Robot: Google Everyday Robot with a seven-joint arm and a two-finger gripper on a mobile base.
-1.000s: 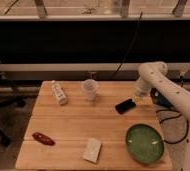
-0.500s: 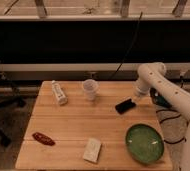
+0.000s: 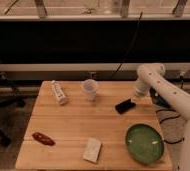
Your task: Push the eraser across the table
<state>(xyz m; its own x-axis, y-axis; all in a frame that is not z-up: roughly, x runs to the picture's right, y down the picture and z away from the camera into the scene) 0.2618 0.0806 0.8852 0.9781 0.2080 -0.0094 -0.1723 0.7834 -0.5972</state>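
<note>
The eraser (image 3: 124, 106) is a small flat black block lying on the right part of the light wooden table (image 3: 78, 125), above the green plate (image 3: 145, 144). My white arm comes in from the right. My gripper (image 3: 136, 100) hangs at the arm's end just right of the eraser, right at its right end; I cannot tell if it touches.
A white paper cup (image 3: 90, 89) stands at the back middle. A white bottle (image 3: 59, 92) lies at the back left. A red elongated object (image 3: 43, 138) lies front left. A pale beige block (image 3: 92, 150) lies front middle. A chair (image 3: 0, 100) stands at the left.
The arm has lowered a little toward the eraser's right end. The eraser has hardly moved.
</note>
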